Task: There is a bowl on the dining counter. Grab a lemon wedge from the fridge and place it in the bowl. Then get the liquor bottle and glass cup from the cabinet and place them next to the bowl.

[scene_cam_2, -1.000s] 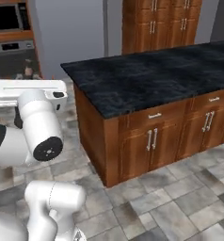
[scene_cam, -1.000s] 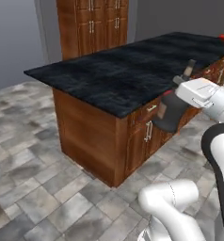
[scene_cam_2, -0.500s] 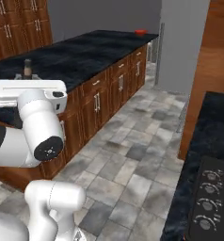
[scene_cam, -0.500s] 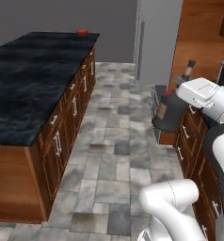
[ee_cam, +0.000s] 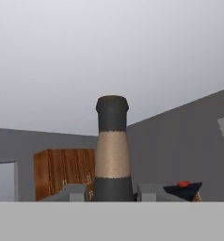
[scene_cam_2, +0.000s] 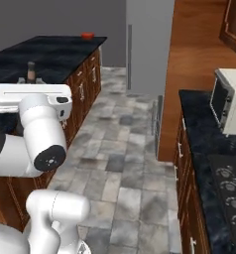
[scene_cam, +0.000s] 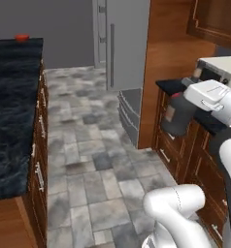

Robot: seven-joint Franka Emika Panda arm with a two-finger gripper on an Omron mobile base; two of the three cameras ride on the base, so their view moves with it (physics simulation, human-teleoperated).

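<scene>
At the far end of the dining counter [scene_cam: 13, 97] sits one red bowl [scene_cam: 22, 37], close to the end edge and well apart from everything else the robot carries. Beyond that end of the counter stands one grey fridge [scene_cam: 122, 48], one door open, with wood panelling beside it. One liquor bottle [scene_cam: 179, 114] is in view, dark and squat, held up off the floor on the fridge side of the counter, across the tiled aisle from it. The gripper [ee_cam: 112, 192] is clamped on it: in the hand view the bottle's neck rises straight up between the two fingers [ee_cam: 71, 193], which press its sides. One white microwave [scene_cam_2: 229, 101] rests on the side worktop opposite the counter, with one stovetop just beside it.
</scene>
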